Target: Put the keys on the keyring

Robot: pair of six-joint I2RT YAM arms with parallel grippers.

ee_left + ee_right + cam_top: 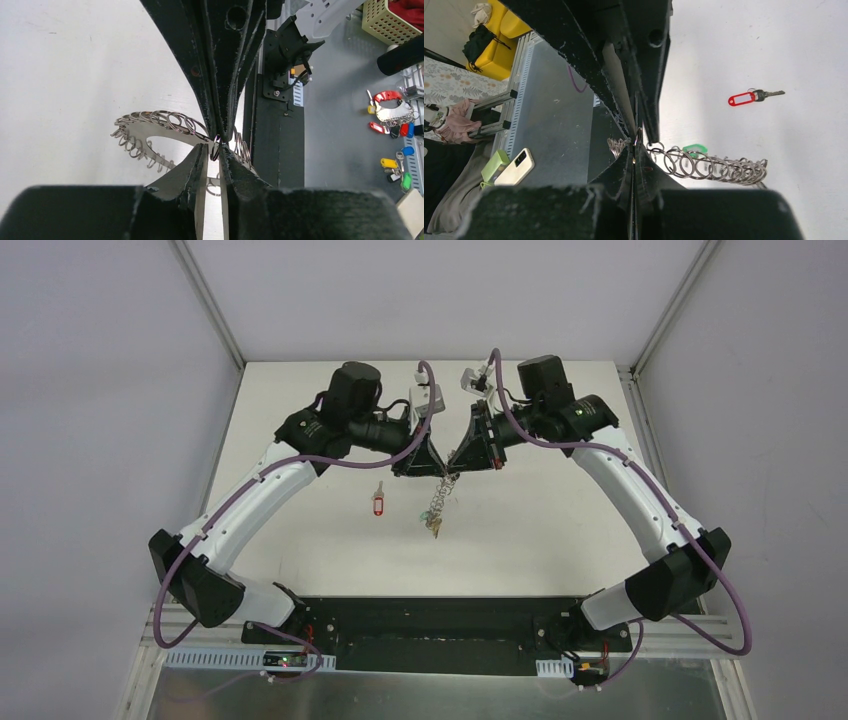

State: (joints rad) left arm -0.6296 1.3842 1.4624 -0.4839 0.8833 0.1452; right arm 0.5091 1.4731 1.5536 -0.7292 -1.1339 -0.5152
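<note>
The keyring (438, 502) hangs edge-on above the table between both grippers. In the left wrist view it is a flat grey ring (145, 131) with a coiled-wire rim. My left gripper (438, 474) (215, 150) is closing on one small loop of that rim. My right gripper (452, 470) (635, 148) is shut on the ring's edge right beside it, tip to tip with the left one. A red-headed key (378, 502) (754, 96) lies loose on the table, left of the ring. A green key head (695, 148) shows behind the coils (716, 169); whether it is attached I cannot tell.
The white table (560, 530) ends at a black rail (440, 625) in front. Off the table, the left wrist view shows a bunch of coloured spare keys (395, 127) and a mesh basket (387, 22). A phone (516, 166) lies beyond the rail.
</note>
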